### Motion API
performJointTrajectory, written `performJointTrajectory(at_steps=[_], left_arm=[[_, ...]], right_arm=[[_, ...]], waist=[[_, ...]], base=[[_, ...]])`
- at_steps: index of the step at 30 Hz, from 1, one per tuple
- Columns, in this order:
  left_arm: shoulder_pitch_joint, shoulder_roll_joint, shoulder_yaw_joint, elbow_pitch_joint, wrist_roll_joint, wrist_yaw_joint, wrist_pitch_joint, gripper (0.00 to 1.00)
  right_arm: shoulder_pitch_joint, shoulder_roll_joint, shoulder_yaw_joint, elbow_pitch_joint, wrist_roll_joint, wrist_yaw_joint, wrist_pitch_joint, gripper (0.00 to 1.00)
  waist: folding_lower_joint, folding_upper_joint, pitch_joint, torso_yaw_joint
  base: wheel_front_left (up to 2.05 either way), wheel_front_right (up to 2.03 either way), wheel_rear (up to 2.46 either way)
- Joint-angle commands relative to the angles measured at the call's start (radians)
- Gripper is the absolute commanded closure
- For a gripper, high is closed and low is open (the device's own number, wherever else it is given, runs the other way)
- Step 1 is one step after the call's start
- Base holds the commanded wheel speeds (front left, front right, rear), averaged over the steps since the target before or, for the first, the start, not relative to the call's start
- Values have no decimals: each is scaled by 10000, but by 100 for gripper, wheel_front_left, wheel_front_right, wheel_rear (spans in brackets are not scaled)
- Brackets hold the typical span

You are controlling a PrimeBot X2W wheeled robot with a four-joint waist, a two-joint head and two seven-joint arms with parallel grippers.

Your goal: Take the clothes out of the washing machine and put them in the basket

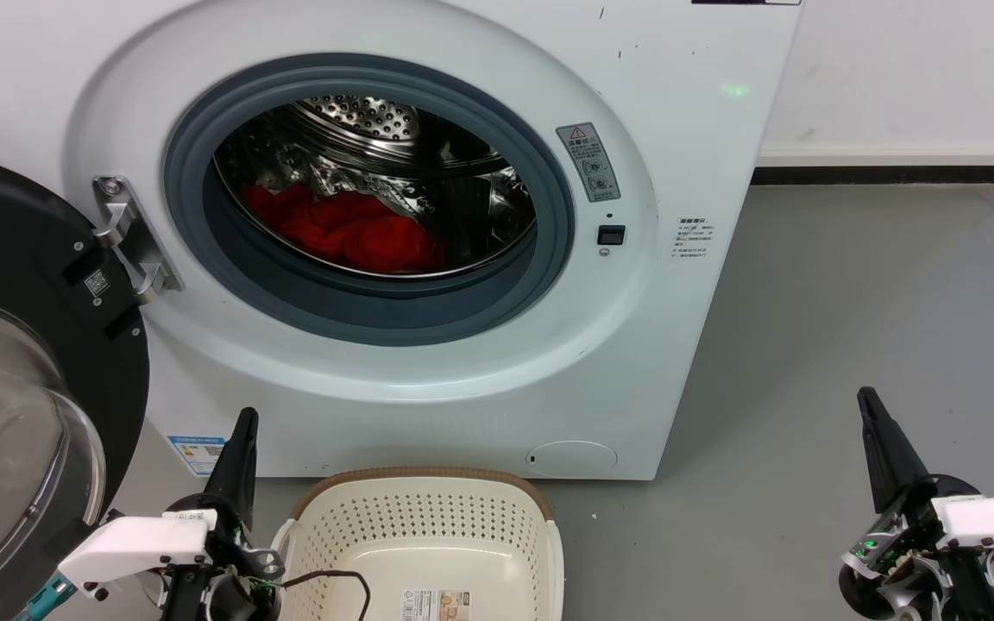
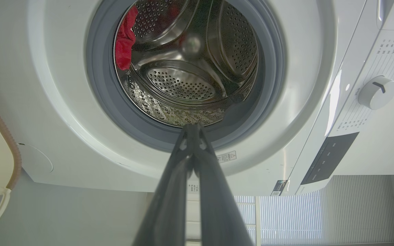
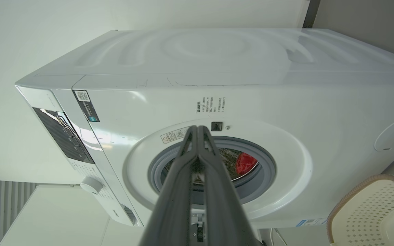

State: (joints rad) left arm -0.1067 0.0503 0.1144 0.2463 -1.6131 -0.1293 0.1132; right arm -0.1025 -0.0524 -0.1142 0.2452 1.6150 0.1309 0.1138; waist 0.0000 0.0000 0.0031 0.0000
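- Head view: the clothes [image 1: 350, 231] lie in the drum [image 1: 359, 116] of the washing machine [image 1: 462, 379], upper centre. The basket [image 1: 428, 477], with no clothes in it, sits bottom centre. The left gripper [image 1: 246, 423] is lower left and the right gripper [image 1: 868, 401] lower right, both short of the washing machine.
- Left wrist view: the fingers are pressed together, holding nothing. The clothes show upper left in the drum. I'd part the fingers before entering, clear the grey gasket [image 2: 97, 85], and bite deep into the bundle.
- Right wrist view: the fingers are together, empty. The red clothes show just right of centre.

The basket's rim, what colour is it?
Brown; the rim tops the cream basket, best seen in the head view.
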Motion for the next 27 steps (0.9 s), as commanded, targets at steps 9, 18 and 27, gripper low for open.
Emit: performJointTrajectory(at_steps=[9,18,27], left_arm=[[-50,-22,19,-6,1,-48,27,100],[-50,-22,19,-6,1,-48,27,100],[-50,-22,19,-7,2,-48,27,100]], right_arm=[[-134,34,4,13,-44,-3,-7,100],[-134,34,4,13,-43,-3,-7,100],[-134,34,4,13,-43,-3,-6,100]], waist=[[0,0,0,0],[0,0,0,0],[0,0,0,0]], base=[[0,0,0],[0,0,0],[0,0,0]])
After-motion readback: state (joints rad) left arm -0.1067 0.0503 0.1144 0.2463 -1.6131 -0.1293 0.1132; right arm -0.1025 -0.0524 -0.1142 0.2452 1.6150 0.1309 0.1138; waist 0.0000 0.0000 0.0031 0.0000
